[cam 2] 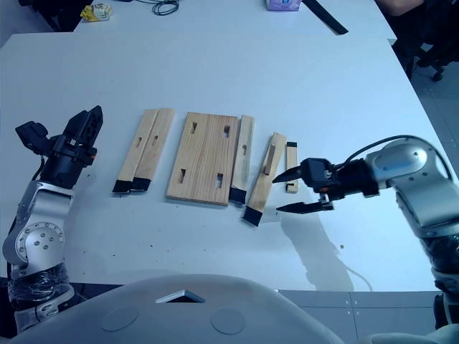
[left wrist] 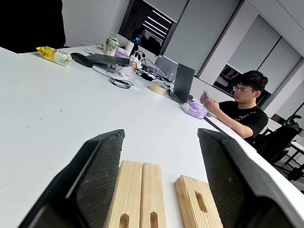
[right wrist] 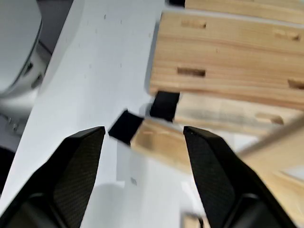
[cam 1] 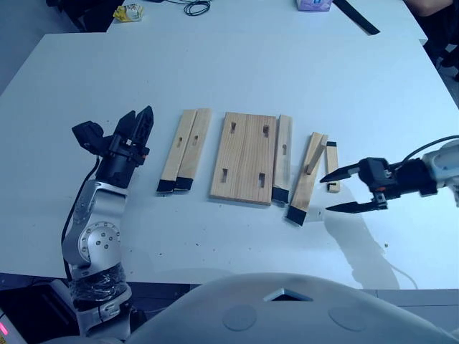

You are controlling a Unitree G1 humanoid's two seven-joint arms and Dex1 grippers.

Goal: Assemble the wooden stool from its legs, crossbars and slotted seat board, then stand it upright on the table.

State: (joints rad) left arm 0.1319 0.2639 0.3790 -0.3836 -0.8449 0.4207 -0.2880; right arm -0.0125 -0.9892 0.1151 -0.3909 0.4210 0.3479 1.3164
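1. Seat board (cam 1: pixel 247 158) — slotted, lying flat at the middle of the table (cam 1: pixel 287 72), with nothing fitted to it.
2. Leg pair (cam 1: pixel 185 150) lies side by side just left of the board; third leg (cam 1: pixel 282 159) lies close against its right edge.
3. Fourth leg (cam 1: pixel 304 185) lies tilted further right, with a thin crossbar (cam 1: pixel 313 154) standing up from it; short crossbar (cam 1: pixel 332 166) lies just beside.
4. Left gripper (cam 1: pixel 138 116) — fingers apart, empty, raised left of the leg pair.
5. Right gripper (cam 1: pixel 326 193) — fingers spread, empty, near the fourth leg's black-tipped end.
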